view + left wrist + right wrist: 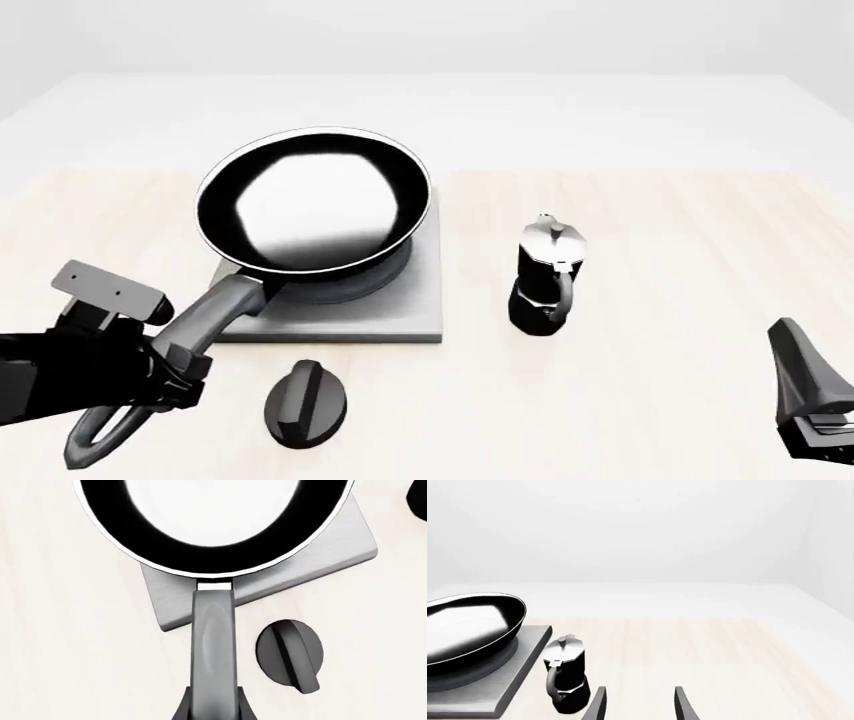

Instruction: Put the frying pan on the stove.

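Observation:
The glossy black frying pan (315,210) sits over the grey square stove (416,300), covering its rings; whether it rests on them or hangs just above I cannot tell. It also shows in the left wrist view (213,525) over the stove (320,562), and in the right wrist view (467,635) above the stove (507,680). My left gripper (167,370) is shut on the pan's grey handle (214,310), which fills the left wrist view (213,650). My right gripper (639,705) is open and empty at the front right (814,400).
A black-and-silver moka pot (547,275) stands right of the stove, close to my right gripper in its wrist view (566,677). A black oval knob (307,400) lies in front of the stove, beside the handle (290,655).

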You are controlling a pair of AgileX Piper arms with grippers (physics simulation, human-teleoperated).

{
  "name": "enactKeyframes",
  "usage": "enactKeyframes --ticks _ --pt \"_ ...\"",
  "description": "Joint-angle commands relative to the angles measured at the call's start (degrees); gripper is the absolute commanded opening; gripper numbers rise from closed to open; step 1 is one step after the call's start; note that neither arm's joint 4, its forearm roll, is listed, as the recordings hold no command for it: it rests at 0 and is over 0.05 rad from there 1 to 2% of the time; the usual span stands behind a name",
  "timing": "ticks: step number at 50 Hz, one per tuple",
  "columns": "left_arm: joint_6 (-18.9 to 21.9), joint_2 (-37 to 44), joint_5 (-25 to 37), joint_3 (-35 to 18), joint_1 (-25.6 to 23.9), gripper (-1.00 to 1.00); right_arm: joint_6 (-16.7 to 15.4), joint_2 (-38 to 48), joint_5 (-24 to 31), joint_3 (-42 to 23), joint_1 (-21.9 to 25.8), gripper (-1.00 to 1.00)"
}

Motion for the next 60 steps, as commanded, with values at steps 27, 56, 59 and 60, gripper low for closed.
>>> enactKeyframes --ticks 27,56,59,60 --pt "1.06 6.37 -7.47 0.43 1.06 -1.00 0.00 -0.02 -0.07 0.09 0.00 1.00" --pt "2.50 2.41 -3.40 -0.45 2.67 1.00 -0.01 -0.09 0.01 0.07 -0.01 1.00" --pt "2.83 1.38 -2.44 -0.87 2.85 1.00 -0.01 -0.09 0.01 0.07 0.00 1.00" --pt "2.83 1.09 -2.11 -1.03 2.82 1.00 -0.01 -0.09 0.01 0.07 0.00 1.00"
